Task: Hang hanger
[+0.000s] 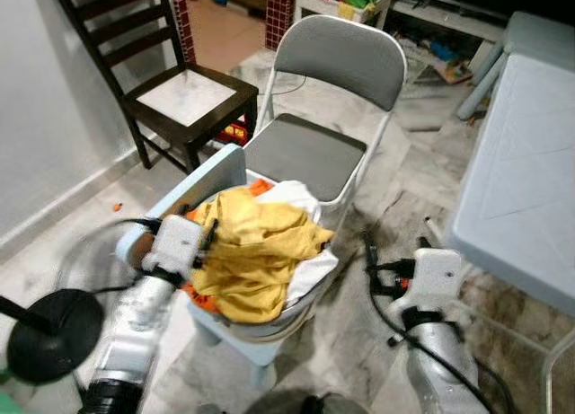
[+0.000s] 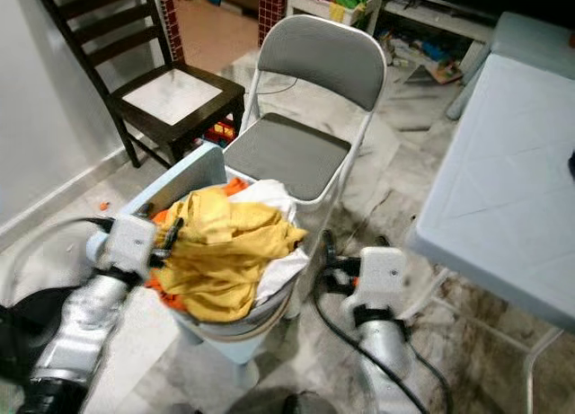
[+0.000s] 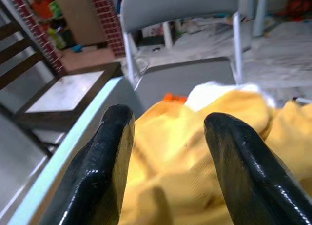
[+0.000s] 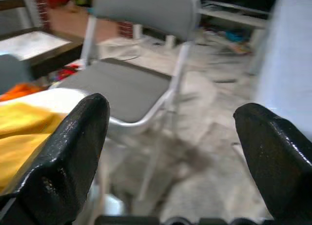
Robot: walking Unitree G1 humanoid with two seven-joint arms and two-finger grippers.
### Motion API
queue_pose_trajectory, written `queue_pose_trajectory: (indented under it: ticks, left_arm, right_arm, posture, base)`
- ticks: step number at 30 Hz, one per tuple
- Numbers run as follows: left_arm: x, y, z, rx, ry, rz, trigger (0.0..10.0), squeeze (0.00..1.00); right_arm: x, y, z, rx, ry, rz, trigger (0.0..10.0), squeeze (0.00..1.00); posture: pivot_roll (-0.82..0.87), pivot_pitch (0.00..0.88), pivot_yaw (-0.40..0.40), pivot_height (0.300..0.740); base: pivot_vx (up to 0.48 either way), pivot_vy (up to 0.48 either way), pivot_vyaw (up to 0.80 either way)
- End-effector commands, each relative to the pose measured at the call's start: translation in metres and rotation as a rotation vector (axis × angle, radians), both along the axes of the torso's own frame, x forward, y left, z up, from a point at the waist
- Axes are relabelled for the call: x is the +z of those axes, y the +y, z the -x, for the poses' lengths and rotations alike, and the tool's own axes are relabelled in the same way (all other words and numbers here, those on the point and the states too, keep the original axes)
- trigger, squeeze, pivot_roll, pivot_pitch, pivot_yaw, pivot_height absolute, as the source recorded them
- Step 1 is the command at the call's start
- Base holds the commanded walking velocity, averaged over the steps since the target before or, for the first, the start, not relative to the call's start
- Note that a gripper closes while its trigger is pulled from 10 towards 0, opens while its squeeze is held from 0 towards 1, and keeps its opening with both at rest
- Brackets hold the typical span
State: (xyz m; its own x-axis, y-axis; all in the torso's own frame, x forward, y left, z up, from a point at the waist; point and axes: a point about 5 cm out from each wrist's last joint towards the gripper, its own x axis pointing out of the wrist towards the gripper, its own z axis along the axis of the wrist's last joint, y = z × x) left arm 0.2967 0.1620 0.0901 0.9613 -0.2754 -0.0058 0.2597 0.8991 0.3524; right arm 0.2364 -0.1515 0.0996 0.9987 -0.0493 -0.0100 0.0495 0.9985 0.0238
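A heap of clothes lies on a pale blue plastic seat (image 1: 218, 169) straight ahead: a yellow garment (image 1: 256, 248) on top, white cloth (image 1: 298, 198) and a bit of orange cloth (image 1: 260, 188) behind it. My left gripper (image 1: 209, 235) is at the heap's left edge. Its fingers (image 3: 114, 137) stand open just over the yellow fabric, holding nothing. My right gripper (image 1: 369, 257) hovers low to the right of the heap, above the floor. It is open wide in the right wrist view (image 4: 170, 112) and faces the grey folding chair (image 4: 131, 86).
The grey folding chair (image 1: 310, 149) stands right behind the heap. A dark wooden chair (image 1: 184, 95) sits at the back left by the wall. A pale table (image 1: 526, 162) fills the right side. A black round stand base (image 1: 54, 333) rests on the floor at my left.
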Motion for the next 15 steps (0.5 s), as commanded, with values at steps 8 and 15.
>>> queue_pose_trajectory:
  ticks: [8,15]
  left_arm:
    - [-0.009,0.007,0.0,0.042,0.06,-0.028,10.0,0.0]
    - [-0.02,0.018,0.002,0.112,0.135,-0.007,10.0,0.0]
  right_arm:
    - [-0.003,0.003,0.001,0.013,0.017,-0.005,10.0,0.0]
    - [-0.004,0.004,0.001,0.02,0.023,0.001,10.0,0.0]
  posture:
    - [0.13,0.164,-0.086,0.74]
    - [0.14,0.165,-0.091,0.74]
  base:
    - [0.0,0.0,0.0]
    - [0.0,0.0,0.0]
